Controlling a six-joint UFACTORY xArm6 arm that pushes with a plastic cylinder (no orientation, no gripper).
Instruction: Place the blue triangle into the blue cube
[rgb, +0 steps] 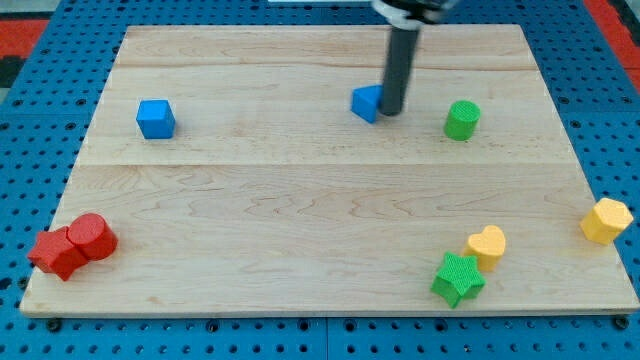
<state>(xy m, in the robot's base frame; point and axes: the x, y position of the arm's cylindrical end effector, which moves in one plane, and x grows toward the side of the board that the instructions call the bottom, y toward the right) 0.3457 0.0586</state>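
Nearest the view's bottom, a green star (458, 279) is seen touching a yellow heart (487, 244), and a red star (55, 252) touching a red cylinder (92, 236). Farther up, the blue triangle (367, 103) is met on its right side by my tip (390, 110), a placing judged to suit a leftward push toward the blue cube (155, 118), well apart. No pincer is fitted.

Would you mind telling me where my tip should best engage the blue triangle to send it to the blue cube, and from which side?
There is no grip here, only a push. Press on the blue triangle at its face toward the view's right, where my tip already sits against it. The blue cube lies far toward the view's left and slightly lower, so pushing leftward from that side looks best.
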